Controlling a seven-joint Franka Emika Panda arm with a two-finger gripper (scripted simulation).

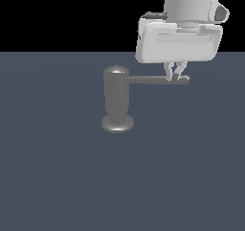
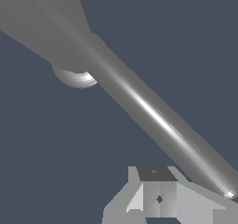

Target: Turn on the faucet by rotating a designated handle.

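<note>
Near the exterior view's centre stands the dull grey metal upright faucet [image 1: 116,100] on the dark floor; its thin grey rod handle [image 1: 155,80] runs level toward the exterior view's right — long axis horizontal. The white gripper [image 1: 176,75] hangs over the rod's tip, fingers nearly closed, touching it from above; whether they clamp it, I cannot tell.

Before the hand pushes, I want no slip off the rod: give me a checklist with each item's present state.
1. Faucet upright on its foot: ok.
2. Handle sticks out sideways, toward the exterior view's right: ok.
3. Hand near the handle's tip, not the body: ok.
4. Fingers touching the handle: cannot tell.
5. Handle between the fingers: cannot tell; the wrist view shows it beside one finger.
6. Floor around the handle free for the sweep: ok.
</note>
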